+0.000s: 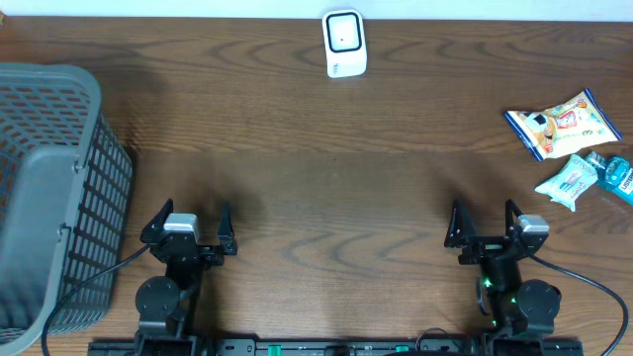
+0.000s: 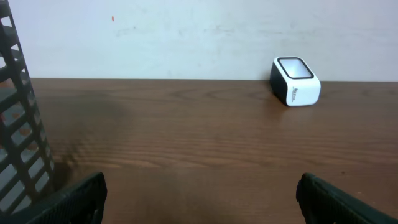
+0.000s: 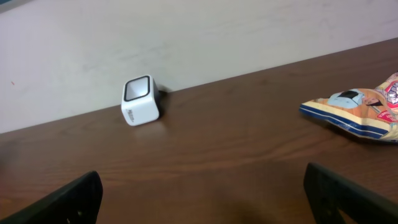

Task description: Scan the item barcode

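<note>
Left jaws and right jaws both wide open, gripping nothing, sitting at the near edge of the dark wood-grain desk. White boxy barcode scanner with a black window sits at the far edge centre, by the pale wall. Colourful crinkly snack bag lies flat at the desk's right edge, a pale teal packet just beside it, both well apart from either jaws; grey slatted plastic basket stands far left.
</note>
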